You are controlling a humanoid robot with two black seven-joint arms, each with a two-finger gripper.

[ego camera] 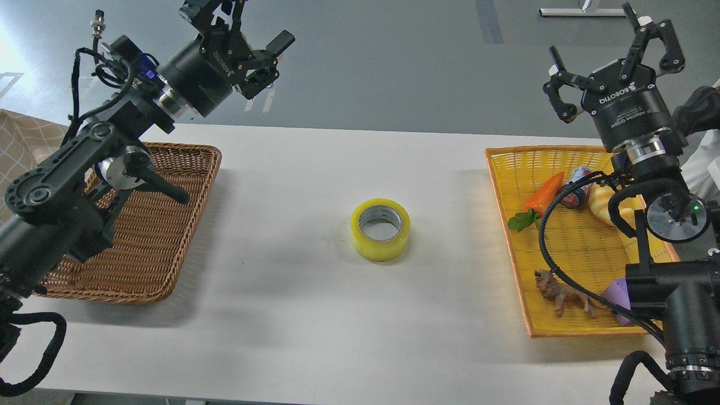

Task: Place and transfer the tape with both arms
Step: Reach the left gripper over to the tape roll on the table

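The tape [381, 229], a wide yellow roll with a grey-white core, lies flat in the middle of the white table [315, 315]. My left gripper [247, 39] is raised at the upper left, far from the tape, above the far edge of the brown basket; its fingers are spread open and empty. My right gripper [613, 59] is raised at the upper right, beyond the yellow tray, with its fingers spread open and empty. Neither gripper touches the tape.
A brown wicker basket [169, 236] stands at the left, partly hidden by my left arm. A yellow woven tray [517, 163] at the right holds a toy carrot [543, 194], a can [576, 188], a bread-shaped toy [602, 202], a toy lion [562, 292] and a purple thing [619, 298].
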